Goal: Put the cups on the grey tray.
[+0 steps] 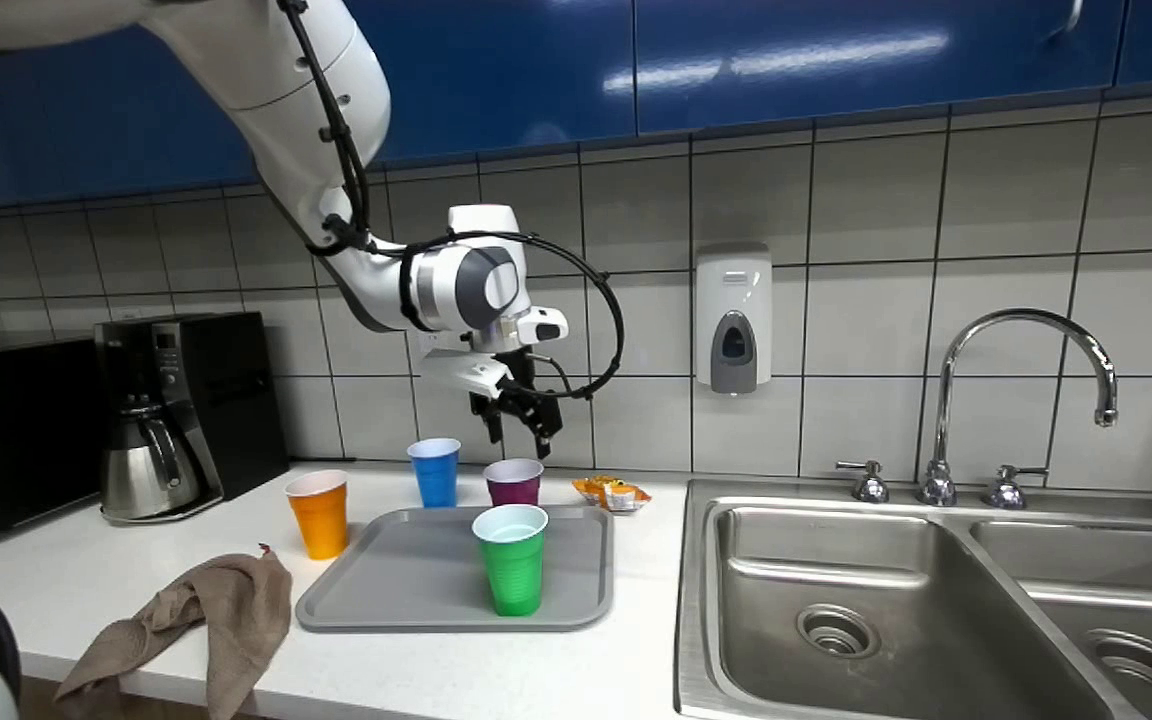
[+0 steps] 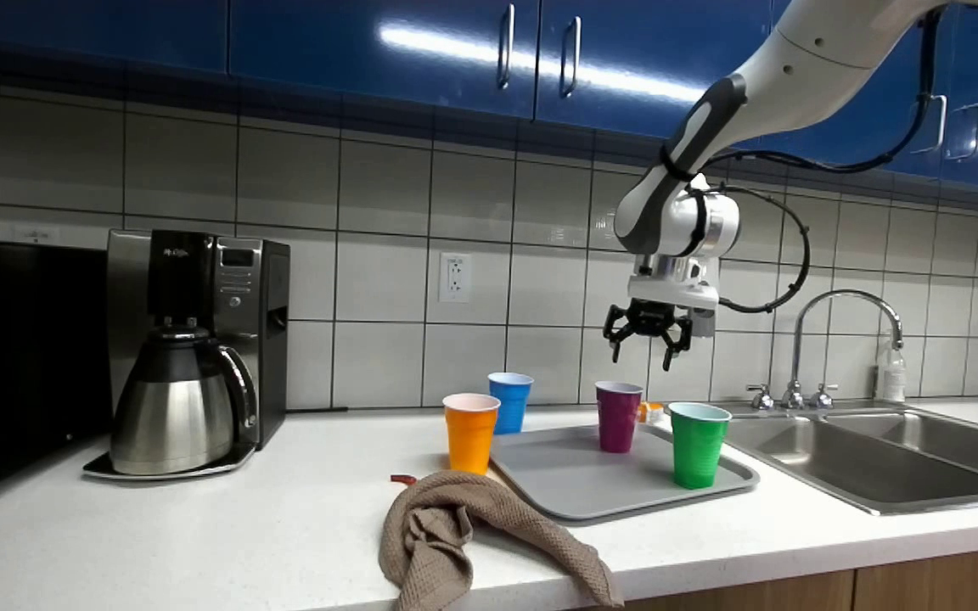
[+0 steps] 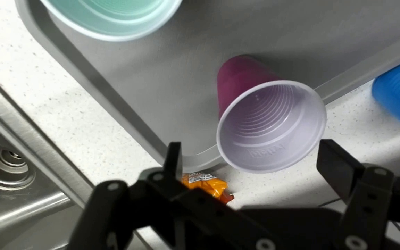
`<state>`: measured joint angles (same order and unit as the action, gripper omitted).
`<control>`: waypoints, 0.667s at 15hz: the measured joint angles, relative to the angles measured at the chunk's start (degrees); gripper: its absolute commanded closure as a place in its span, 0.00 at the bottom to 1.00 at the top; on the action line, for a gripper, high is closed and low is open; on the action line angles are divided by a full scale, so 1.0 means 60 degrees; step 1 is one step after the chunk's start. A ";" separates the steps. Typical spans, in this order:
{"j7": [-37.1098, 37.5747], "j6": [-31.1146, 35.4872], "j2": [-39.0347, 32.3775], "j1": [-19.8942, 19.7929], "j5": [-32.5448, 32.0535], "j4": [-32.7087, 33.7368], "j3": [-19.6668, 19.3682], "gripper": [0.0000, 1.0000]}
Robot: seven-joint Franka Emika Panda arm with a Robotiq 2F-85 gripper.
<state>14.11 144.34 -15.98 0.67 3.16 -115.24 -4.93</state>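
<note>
The grey tray (image 1: pixel 406 580) lies flat on the white counter. Upright near its front right corner in an exterior view is the green cup (image 1: pixel 516 570). The purple cup (image 2: pixel 619 424) also stands on the tray, by its back edge. Off the tray are the orange cup (image 2: pixel 470 437), beside its left end, and the blue cup (image 2: pixel 510 409), behind it; both are upright on the counter. My gripper (image 2: pixel 642 357) hangs above the purple cup, apart from it. In the wrist view its fingers (image 3: pixel 339 166) are wide apart, with no cup held between them and the purple rim beyond.
A brown cloth (image 2: pixel 455 526) droops over the counter's front edge. An orange snack packet (image 1: pixel 612 493) lies behind the tray. A coffee maker with a steel pot (image 2: pixel 175 416) stands left; a double sink (image 1: pixel 836 570) with a tall faucet (image 1: pixel 946 400) is right. Blue cabinets (image 2: pixel 370 68) hang overhead.
</note>
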 measured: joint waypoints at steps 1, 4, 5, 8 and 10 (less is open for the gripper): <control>-0.0006 0.0000 0.0038 0.0048 -0.0028 -0.0036 0.0034 0.00; -0.0016 0.0000 0.0074 0.0204 -0.0042 -0.0072 0.0206 0.00; -0.0016 0.0000 0.0074 0.0264 -0.0042 -0.0078 0.0268 0.00; -0.0016 0.0000 0.0073 0.0454 -0.0042 -0.0090 0.0473 0.00; -0.0016 0.0000 0.0073 0.0588 -0.0042 -0.0091 0.0614 0.00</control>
<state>14.01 144.34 -15.54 4.19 2.91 -115.79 -1.25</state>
